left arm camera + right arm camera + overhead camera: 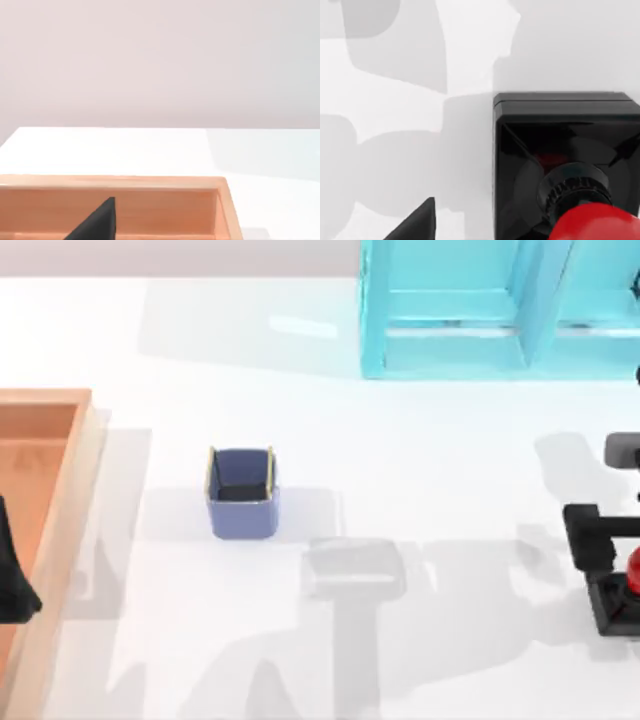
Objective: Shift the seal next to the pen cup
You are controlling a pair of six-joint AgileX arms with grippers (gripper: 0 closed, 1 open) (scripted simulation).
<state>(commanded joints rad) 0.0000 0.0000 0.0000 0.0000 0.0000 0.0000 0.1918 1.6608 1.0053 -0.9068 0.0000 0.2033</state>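
Seal: one small stamp with a black square base and glossy red knob (pixel 628 592) is seen at the right edge of the top view, on the white table (pixel 420 540); its base (pixel 560 150) is shown close up in the right wrist view.
Right gripper: one (pixel 600 540), placed just beside the seal; whether its fingers are apart cannot be told.
Pen cup: one small square blue-purple cup with yellowish rim edges (pixel 242 495), left of centre, well apart from the seal.
Left gripper: one (pixel 12 580), parked over the single orange wooden tray (pixel 70 500) at the left edge.
Shelf: one turquoise frame (pixel 470 310), upper right.
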